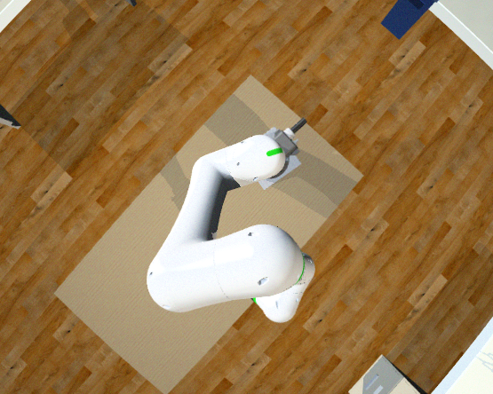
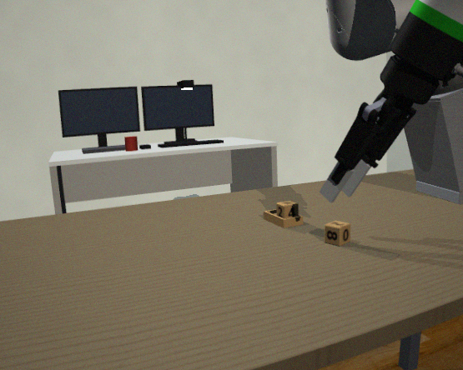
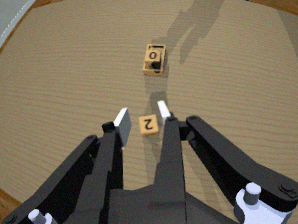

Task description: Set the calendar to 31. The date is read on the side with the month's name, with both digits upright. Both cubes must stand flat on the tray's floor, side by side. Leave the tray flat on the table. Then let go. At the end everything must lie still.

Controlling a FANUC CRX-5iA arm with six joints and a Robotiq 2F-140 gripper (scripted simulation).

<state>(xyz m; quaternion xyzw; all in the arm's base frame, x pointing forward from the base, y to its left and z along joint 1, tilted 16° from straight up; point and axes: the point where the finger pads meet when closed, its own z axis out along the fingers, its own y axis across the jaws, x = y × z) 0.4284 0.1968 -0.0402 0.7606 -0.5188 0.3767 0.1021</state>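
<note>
A small wooden tray point(image 2: 283, 218) lies flat on the table and holds one number cube point(image 2: 287, 209), which stands in the tray's right half. That cube shows 2 and 4 on its sides and 0 on top in the wrist view point(image 3: 154, 56). The second cube point(image 2: 337, 232) stands on the table to the right of the tray, apart from it. It shows a sideways 8 and a 0 on its sides and 2 on top in the wrist view point(image 3: 148, 124). My gripper point(image 2: 339, 192) hangs tilted in the air above the loose cube, partly open and empty. Its fingertips frame the loose cube far below. In the overhead view the arm hides both cubes.
The robot's grey pedestal point(image 2: 447, 142) stands at the table's right. A white desk point(image 2: 163, 167) with two monitors stands behind the table, off it. The table's front edge runs near the bottom right.
</note>
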